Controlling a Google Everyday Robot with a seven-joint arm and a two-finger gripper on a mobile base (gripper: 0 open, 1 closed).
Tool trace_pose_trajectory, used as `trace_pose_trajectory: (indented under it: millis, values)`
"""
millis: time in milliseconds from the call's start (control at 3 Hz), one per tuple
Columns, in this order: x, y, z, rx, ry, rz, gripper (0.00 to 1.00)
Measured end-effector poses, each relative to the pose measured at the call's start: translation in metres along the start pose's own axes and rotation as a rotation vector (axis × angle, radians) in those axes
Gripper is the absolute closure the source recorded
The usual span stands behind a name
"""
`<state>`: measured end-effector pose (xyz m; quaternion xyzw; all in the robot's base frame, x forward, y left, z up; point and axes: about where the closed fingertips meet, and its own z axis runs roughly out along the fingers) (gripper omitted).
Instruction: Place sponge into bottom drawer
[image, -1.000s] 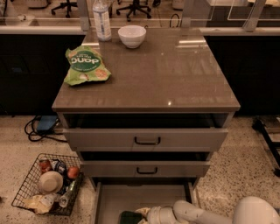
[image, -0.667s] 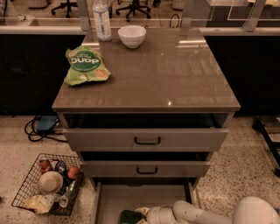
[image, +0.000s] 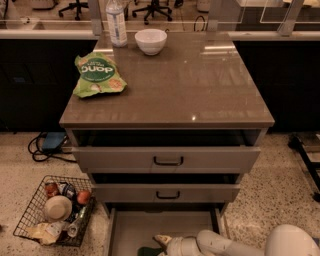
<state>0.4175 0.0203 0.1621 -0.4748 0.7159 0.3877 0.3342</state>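
Low down, the white two-finger gripper sits inside the open, shallow grey bottom drawer. Its fingers appear clamped on the small dark green sponge, held close over the drawer floor, probably so that letting go drops it safely inside.

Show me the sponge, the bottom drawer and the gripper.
sponge (image: 148, 251), camera view, dark green top.
bottom drawer (image: 165, 225), camera view, bare floor.
gripper (image: 161, 242), camera view, its tip, in the drawer by the sponge.
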Motion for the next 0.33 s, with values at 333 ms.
trace_pose_trajectory:
  millis: [333]
  values:
    - [0.0, 0.0001, 0.0001, 0.0, 0.0, 0.0, 0.0]
